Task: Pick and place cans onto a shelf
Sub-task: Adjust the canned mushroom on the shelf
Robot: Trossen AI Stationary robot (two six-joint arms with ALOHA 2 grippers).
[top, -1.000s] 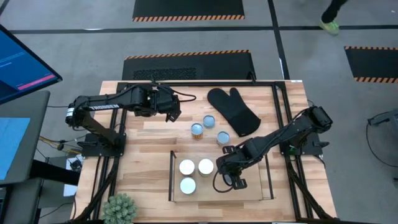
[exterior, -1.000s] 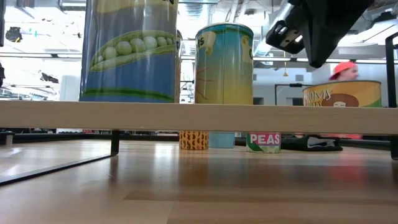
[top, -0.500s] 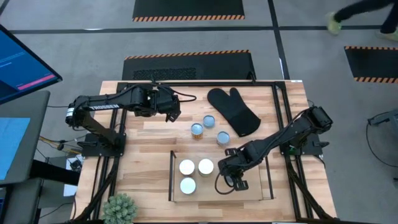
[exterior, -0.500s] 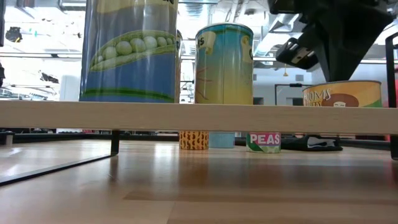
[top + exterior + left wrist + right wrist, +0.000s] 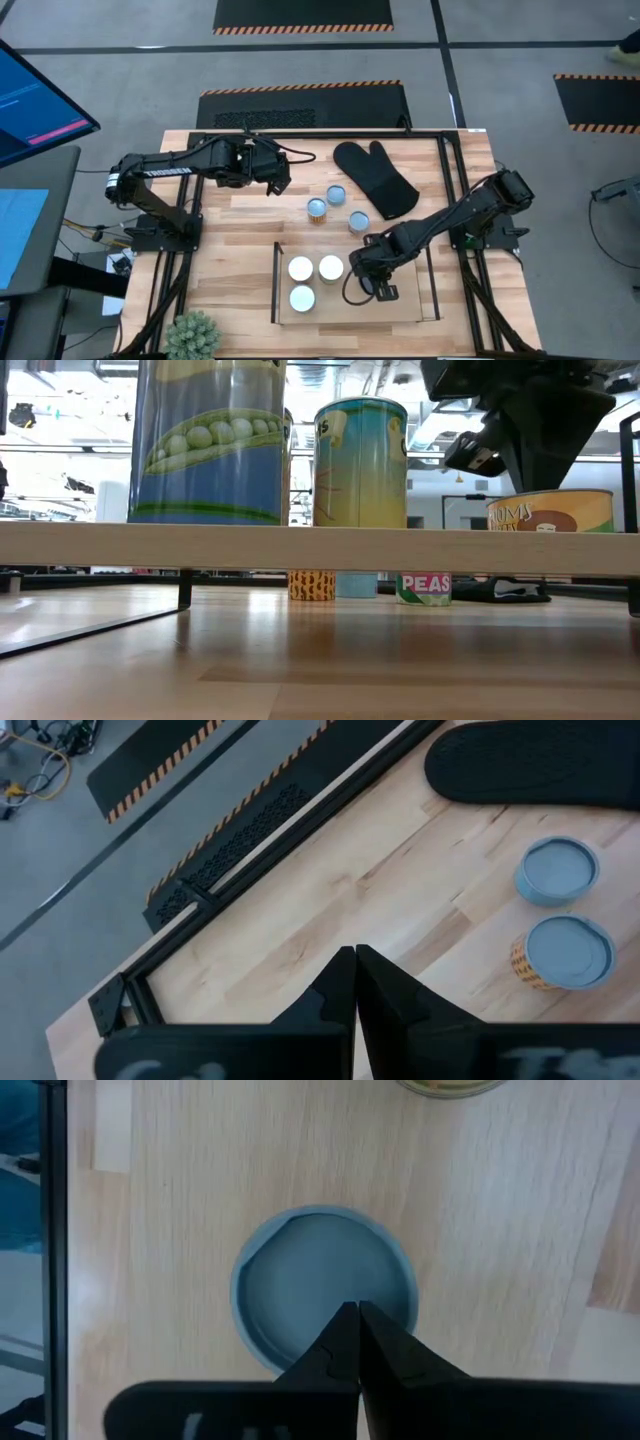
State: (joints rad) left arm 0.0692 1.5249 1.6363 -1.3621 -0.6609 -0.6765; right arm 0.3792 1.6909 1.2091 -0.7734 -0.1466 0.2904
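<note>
— So, where is the right gripper [image 5: 356, 1312] just now?

— Over the low black-wire shelf with the light wood base [image 5: 425, 312], hanging above a small round tin with a blue-grey metal top [image 5: 325, 1288]. Its two dark fingers [image 5: 345, 1342] are pressed together with nothing between them; the tin stands free on the wood directly under the tips.

— And from table height?

— The dark gripper body hangs above a squat tin with a yellow label [image 5: 550, 510] on the shelf board, and I cannot tell from there whether they touch.

— What else shares the shelf?

— Three white-topped tins [image 5: 317, 280] stand in a cluster away from the right gripper, on its side toward the left arm. At table height two of them show as a tall can printed with green peas [image 5: 208, 440] and a blue and yellow can [image 5: 361, 460].

— And the cans not on the shelf?

— Three blue-grey-topped tins [image 5: 338, 207] stand on the bare wooden table [image 5: 240, 260], beyond the right gripper, toward the black oven mitt [image 5: 375, 178].

— The left gripper [image 5: 355, 955]?

— Closed and empty, waiting above the table's far left part, well apart from the shelf. Ahead of its fingers are a blue-grey tin [image 5: 557, 870] and a tin with an orange patterned side [image 5: 562, 952].
</note>
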